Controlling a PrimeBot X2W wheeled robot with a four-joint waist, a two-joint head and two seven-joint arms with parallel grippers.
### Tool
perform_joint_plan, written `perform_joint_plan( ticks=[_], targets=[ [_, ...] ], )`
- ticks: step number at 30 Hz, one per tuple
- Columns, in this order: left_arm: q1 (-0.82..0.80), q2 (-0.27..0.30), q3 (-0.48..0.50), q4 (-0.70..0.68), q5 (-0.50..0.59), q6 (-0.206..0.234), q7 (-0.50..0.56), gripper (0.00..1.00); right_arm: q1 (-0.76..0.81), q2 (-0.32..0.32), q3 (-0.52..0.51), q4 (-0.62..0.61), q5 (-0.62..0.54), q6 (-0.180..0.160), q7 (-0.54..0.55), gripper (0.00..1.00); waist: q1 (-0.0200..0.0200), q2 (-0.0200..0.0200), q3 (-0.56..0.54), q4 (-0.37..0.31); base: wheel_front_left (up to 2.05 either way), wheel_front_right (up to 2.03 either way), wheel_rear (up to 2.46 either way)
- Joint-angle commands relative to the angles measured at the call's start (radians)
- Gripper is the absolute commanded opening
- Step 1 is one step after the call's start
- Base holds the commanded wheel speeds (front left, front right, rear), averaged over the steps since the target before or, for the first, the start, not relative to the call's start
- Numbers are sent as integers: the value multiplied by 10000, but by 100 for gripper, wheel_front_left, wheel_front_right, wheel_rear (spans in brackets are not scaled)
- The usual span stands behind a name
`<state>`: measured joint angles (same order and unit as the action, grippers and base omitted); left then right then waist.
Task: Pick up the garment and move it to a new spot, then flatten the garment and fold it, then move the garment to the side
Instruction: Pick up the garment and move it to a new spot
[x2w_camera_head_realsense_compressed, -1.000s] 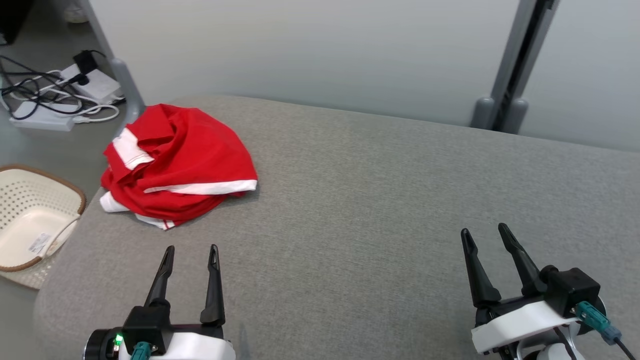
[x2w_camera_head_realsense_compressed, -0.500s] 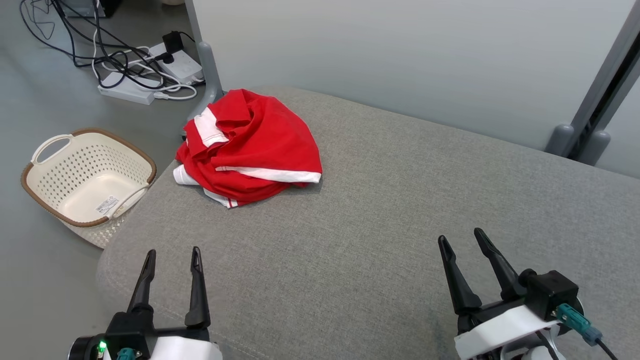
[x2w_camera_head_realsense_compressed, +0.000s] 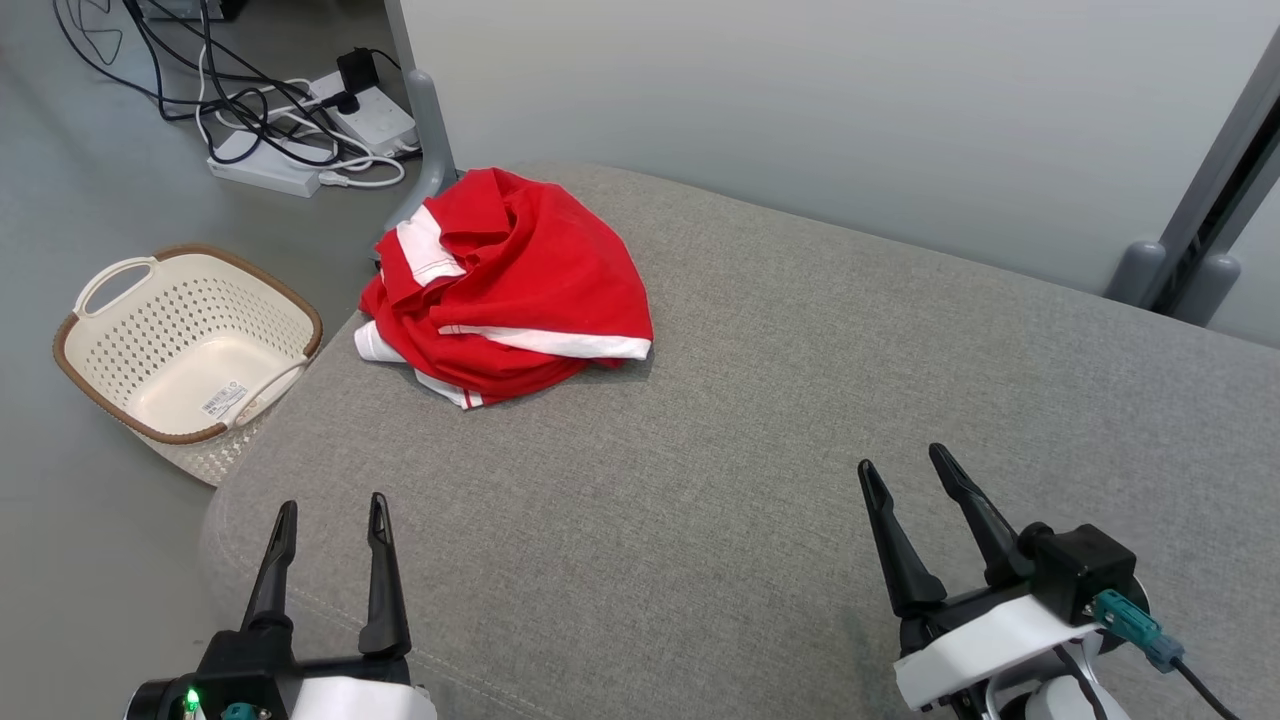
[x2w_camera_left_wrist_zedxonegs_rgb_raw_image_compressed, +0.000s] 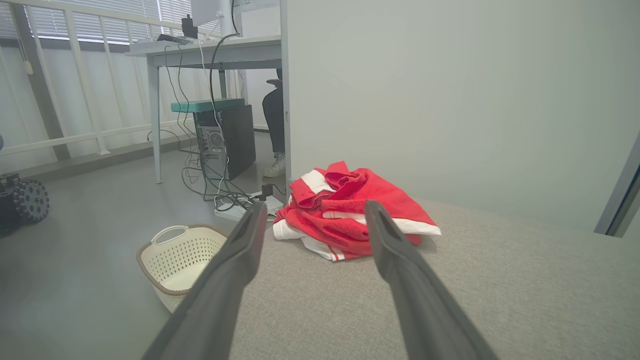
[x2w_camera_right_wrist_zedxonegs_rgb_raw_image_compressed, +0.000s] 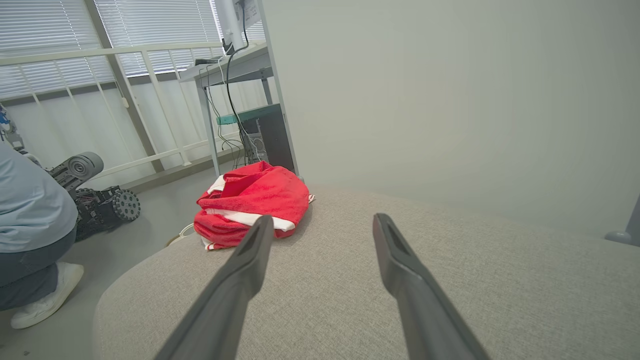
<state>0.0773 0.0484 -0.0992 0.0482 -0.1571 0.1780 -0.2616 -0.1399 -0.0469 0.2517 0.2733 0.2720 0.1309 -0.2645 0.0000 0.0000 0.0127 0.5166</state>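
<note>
We are at the very start: the garment (x2w_camera_head_realsense_compressed: 510, 285) lies untouched in a crumpled red-and-white heap at the far left corner of the grey cushion (x2w_camera_head_realsense_compressed: 750, 400), close to its left edge. A basket (x2w_camera_head_realsense_compressed: 120, 330) stands on the floor just beyond that edge. Both grippers hang over the near part of the cushion, well apart from the heap. The left gripper (x2w_camera_head_realsense_compressed: 332, 502) has its jaws apart and empty, and so does the right gripper (x2w_camera_head_realsense_compressed: 901, 457).

The step in hand, as we judge it, is the reach and pick-up. The left arm is the nearer one, and its wrist view already frames the heap between its fingers, so we would send it straight ahead. We should come down on a raised fold near the top of the heap, not the thin white hem lying flat on the cushion. We should pinch several layers at once, so the cloth lifts as one bundle and nothing trails over the edge towards the basket. Keeping the right arm clear and ready would help with the later spreading.

Compared with a second ago, the head view has swung left and the basket is now fully in it. That is the camera turning: the garment keeps the same folds and the same place on the cushion. Both pairs of jaws stand as wide as before.
</note>
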Motion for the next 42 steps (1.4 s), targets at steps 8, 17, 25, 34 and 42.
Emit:
perform_joint_plan(
  ticks=[8,17,25,34,42],
  targets=[
    [-27,34,95,41,-114,110,-36,100,207,-66,-171,-64,7,-1,-15,100,0,0,-62,-65,0,0,0],
    [-446,35,40,305,-333,-222,-36,100,160,-70,-465,-244,-410,-1,-15,100,0,0,331,-55,0,0,0],
    [-1562,174,694,673,-197,-1032,-36,100,-362,-70,-714,-715,-1138,-1,-14,100,0,0,1681,-670,0,0,0],
    [-4460,1583,1078,3046,-569,-2249,1023,100,-1140,-107,-610,-1214,-1851,-1,-14,100,0,0,3296,-1542,0,0,0],
    [-6906,2909,791,4900,-747,-2847,3091,100,-1474,-281,-482,-1385,-2025,-3,-16,100,0,0,4177,-2044,0,0,0]
  ],
)
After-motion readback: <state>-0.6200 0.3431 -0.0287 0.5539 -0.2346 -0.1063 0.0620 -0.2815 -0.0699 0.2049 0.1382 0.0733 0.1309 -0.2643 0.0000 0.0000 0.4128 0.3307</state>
